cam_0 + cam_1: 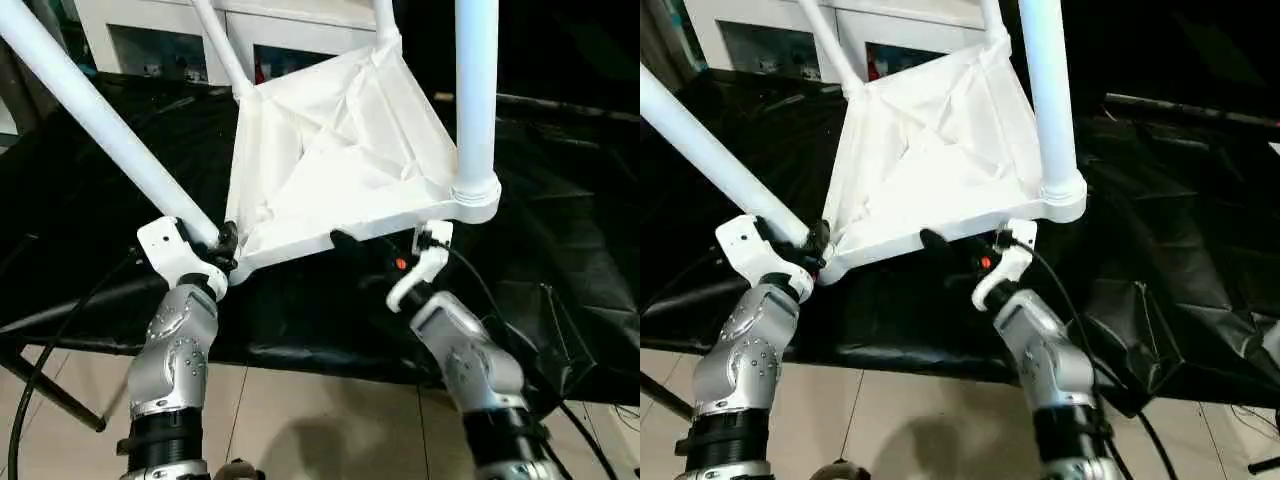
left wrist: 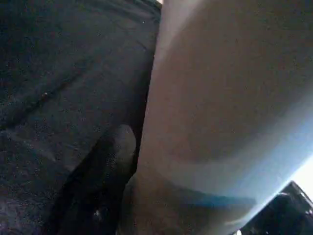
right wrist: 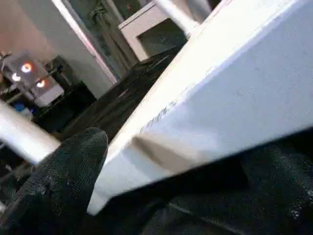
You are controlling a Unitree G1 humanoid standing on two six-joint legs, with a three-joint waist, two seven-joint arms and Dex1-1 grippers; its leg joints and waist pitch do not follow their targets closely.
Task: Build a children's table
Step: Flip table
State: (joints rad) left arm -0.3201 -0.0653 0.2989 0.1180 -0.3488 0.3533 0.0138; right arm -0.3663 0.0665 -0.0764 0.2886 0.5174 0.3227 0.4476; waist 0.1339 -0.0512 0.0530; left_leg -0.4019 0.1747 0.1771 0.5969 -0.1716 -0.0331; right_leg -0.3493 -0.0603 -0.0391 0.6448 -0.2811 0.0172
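Cabinet (image 1: 180,40) behind upturned children's table (image 1: 340,150); black-covered work table (image 1: 560,230) beneath.

Children's table (image 1: 330,160): all-white plastic, upside down and tilted above the black-covered work table, ribbed underside of the rectangular top facing up. Four long tapered round legs stand seated in the rounded corner sockets, rising past the frame, one near leg (image 1: 476,90) upright

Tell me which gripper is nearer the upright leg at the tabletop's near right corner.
Right. The right gripper sits at the tabletop's near edge, just beside that upright leg. The left gripper is clamped on the slanted leg at the opposite near corner.
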